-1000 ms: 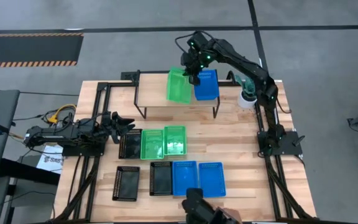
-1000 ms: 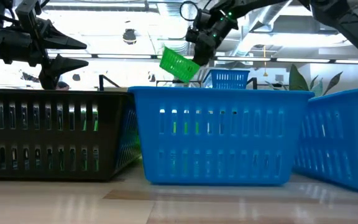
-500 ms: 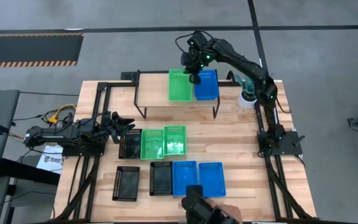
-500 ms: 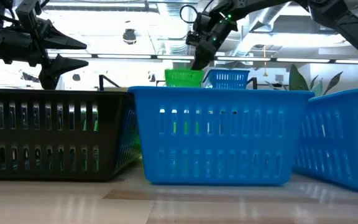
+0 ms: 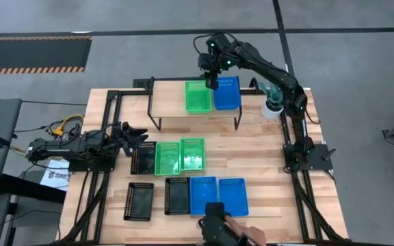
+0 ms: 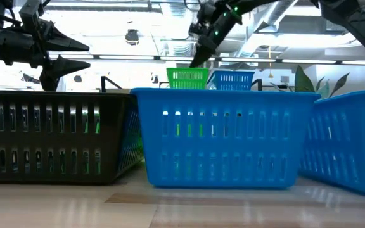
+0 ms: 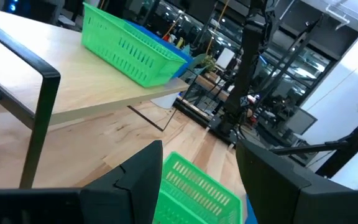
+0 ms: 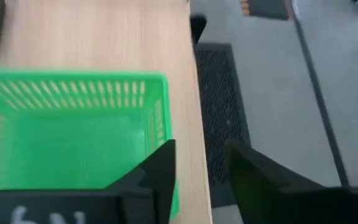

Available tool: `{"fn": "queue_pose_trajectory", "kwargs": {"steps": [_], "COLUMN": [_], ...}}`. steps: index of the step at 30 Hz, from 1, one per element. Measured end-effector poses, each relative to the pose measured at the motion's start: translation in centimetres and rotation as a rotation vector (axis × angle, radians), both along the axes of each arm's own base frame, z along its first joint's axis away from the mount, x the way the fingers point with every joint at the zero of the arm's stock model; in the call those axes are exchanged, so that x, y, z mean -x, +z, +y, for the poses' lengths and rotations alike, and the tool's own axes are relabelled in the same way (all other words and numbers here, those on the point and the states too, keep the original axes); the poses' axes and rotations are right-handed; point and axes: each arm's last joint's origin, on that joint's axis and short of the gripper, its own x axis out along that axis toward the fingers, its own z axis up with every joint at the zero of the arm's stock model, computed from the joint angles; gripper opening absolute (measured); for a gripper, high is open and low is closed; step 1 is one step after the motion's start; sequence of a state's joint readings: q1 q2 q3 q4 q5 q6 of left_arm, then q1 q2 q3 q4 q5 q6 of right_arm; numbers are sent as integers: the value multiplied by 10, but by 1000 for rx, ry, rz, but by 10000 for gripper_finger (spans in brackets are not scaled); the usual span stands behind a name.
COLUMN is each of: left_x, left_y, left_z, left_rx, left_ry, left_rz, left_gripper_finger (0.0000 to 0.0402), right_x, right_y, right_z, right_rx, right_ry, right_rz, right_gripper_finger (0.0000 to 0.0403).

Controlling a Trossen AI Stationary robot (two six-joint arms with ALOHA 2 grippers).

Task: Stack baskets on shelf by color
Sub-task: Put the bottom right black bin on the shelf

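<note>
High view: a green basket (image 5: 197, 96) sits on the shelf (image 5: 173, 109) at upper centre, touching a blue basket (image 5: 227, 93); the right gripper (image 5: 211, 74) hovers at its far rim, jaws apart.

Right wrist view: thin perforated walls — likely light, slightly flexible; pinch a rim.

Left wrist view: left gripper (image 7: 197, 168) waits with jaws apart over the bench.
</note>
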State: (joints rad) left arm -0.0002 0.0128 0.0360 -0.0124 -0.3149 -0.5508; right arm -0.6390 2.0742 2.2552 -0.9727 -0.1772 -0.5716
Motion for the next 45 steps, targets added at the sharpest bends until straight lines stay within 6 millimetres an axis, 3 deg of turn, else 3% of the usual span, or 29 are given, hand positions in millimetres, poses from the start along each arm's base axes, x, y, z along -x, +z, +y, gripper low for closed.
{"fn": "queue_pose_trajectory", "kwargs": {"steps": [4, 9, 14, 17, 23, 30, 35, 39, 45], "left_x": [-1, -1, -1, -3, -5, -5, -5, -5, -5], "left_y": [-1, -2, 7, 13, 16, 17, 17, 17, 17], "left_z": [0, 0, 0, 0, 0, -1, -1, -1, -1], "left_rx": [-21, 13, 35, 35, 37, 76, 102, 103, 103], "left_ry": [-11, -10, 9, 10, 5, -12, -8, -8, -8], "left_rz": [23, 147, 261, 289, 324, 310, 301, 301, 302], "left_gripper_finger": [193, 193, 193, 193, 193, 193, 193, 193, 193], "right_x": [6, 18, 26, 18, -22, -63, -85, -97, -110], "right_y": [25, 53, 57, 52, 24, -27, -68, -96, -128], "right_z": [22, 68, 118, 150, 227, 332, 395, 430, 456], "right_rx": [-43, -119, -277, -359, -407, -386, -357, -360, -401], "right_ry": [-19, 3, -5, 16, 185, 323, 345, 373, 358], "right_rz": [-28, -16, 97, 160, 275, 375, 356, 332, 306], "right_gripper_finger": [202, 214, 210, 206, 203, 197, 192, 199, 230]}}
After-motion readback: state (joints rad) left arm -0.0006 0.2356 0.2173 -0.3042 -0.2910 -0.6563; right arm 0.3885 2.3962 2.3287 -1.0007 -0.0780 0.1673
